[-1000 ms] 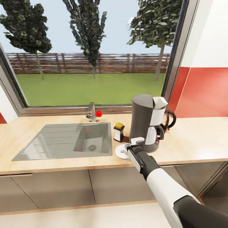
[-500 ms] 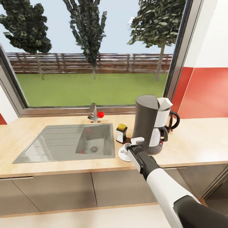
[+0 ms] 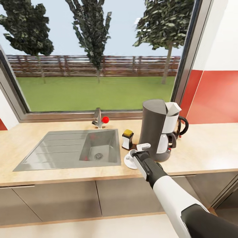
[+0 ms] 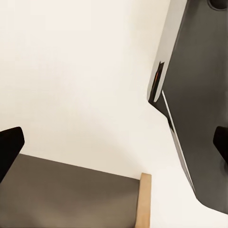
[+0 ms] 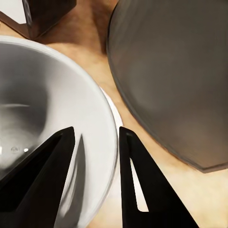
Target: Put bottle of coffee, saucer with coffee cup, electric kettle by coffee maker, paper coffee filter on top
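Step judged: coffee cup (image 3: 132,154) being set on saucer (image 3: 129,162). Cup should be lowered centred and level, let go only once seated, then lifted clear straight up, away from bottle of coffee (image 3: 127,139) close behind at left and coffee maker (image 3: 158,130) at right. Cup rim is pinched by right gripper (image 5: 97,137), one finger inside, one outside. Cup: small, white, glossy, at near counter edge. Left gripper (image 4: 114,145) is spread, empty.
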Available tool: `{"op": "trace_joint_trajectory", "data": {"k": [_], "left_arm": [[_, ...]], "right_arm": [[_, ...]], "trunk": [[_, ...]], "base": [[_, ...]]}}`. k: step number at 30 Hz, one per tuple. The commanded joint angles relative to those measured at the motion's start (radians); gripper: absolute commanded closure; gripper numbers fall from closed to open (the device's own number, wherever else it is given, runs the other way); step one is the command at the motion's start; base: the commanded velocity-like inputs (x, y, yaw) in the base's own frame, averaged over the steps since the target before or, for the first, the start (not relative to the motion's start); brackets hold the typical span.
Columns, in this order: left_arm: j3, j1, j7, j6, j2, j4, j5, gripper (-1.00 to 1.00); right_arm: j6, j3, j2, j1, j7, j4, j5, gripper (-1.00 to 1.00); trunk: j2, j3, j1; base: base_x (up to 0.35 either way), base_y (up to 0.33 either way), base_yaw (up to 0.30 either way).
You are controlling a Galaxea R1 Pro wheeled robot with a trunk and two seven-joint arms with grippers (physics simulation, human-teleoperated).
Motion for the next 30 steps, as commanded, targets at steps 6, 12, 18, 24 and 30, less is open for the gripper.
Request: {"op": "trace_joint_trajectory", "data": {"k": [6, 12, 18, 24, 30], "left_arm": [[0.005, -0.001, 0.002, -0.001, 0.0, 0.0, -0.003, -1.0], [0.005, -0.001, 0.002, -0.001, 0.0, 0.0, -0.003, -1.0], [0.005, -0.001, 0.002, -0.001, 0.0, 0.0, -0.003, -1.0], [0.004, -0.001, 0.002, -0.002, 0.0, 0.0, -0.003, -1.0], [0.005, -0.001, 0.002, -0.002, 0.0, 0.0, -0.003, -1.0]], "right_arm": [[0.002, 0.001, 0.0, -0.001, -0.007, -0.001, -0.011, -1.0], [0.002, 0.001, 0.0, -0.001, -0.007, -0.001, -0.011, -1.0], [0.002, 0.001, 0.0, -0.001, -0.007, -0.001, -0.011, -1.0], [0.002, 0.001, 0.0, -0.001, -0.007, -0.001, -0.011, -1.0], [-0.003, 0.003, 0.0, -0.001, -0.005, -0.016, -0.014, -1.0]], "trunk": [[-0.002, -0.002, 0.0], [-0.002, -0.002, 0.0], [-0.002, -0.002, 0.0], [-0.002, -0.002, 0.0], [-0.002, -0.002, 0.0]], "base": [[0.0, 0.0, 0.0], [0.0, 0.0, 0.0], [0.0, 0.0, 0.0], [0.0, 0.0, 0.0], [0.0, 0.0, 0.0]]}}
